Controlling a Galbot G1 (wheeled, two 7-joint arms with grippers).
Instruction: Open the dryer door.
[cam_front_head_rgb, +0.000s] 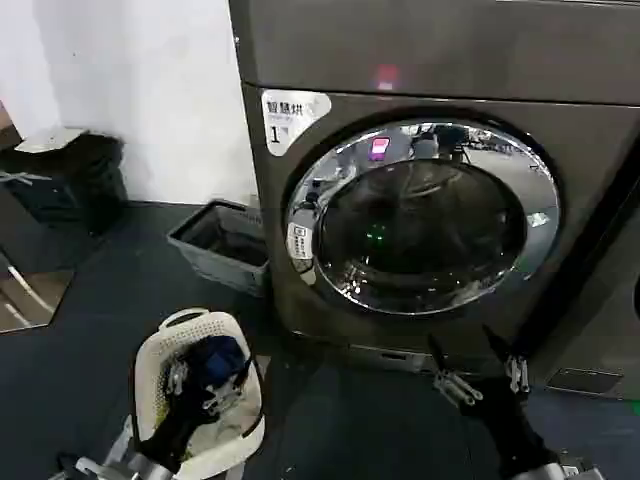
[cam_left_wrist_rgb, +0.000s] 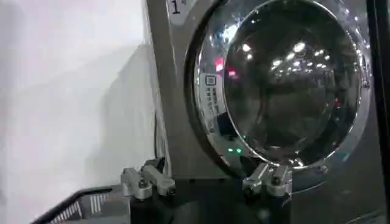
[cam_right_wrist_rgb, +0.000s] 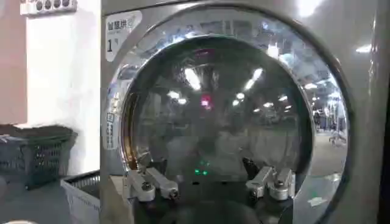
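**Dryer door still shut; right arm lined up low in front of it**

The big dark grey-brown metal front-loading dryer (cam_front_head_rgb: 440, 200), marked with a white "1" sticker, stands in the centre and right of the scene. Its round porthole door (cam_front_head_rgb: 422, 217), wide chrome rim around dark tinted glass, sits flush against the front, so opening has not begun; I'd call this the approach. The right gripper (cam_front_head_rgb: 478, 368) hangs near the floor just below the door's lower rim, fingers spread open and holding nothing, apart from the door. From its own wrist camera the gripper (cam_right_wrist_rgb: 210, 182) faces the glass squarely. Next, I'd judge, it must rise to the rim's edge, find a lip or handle to hook, then pull outward; which side carries the catch I cannot tell.

The left gripper (cam_front_head_rgb: 205, 385) waits at the near left, fingers open and empty, over a white perforated plastic laundry basket (cam_front_head_rgb: 160, 345) with dark blue cloth inside. Against the wall to the dryer's left sits a grey rectangular floor bin (cam_front_head_rgb: 222, 250); nothing shows inside it. Farther left stands a dark slatted crate (cam_front_head_rgb: 70, 180), contents hidden.
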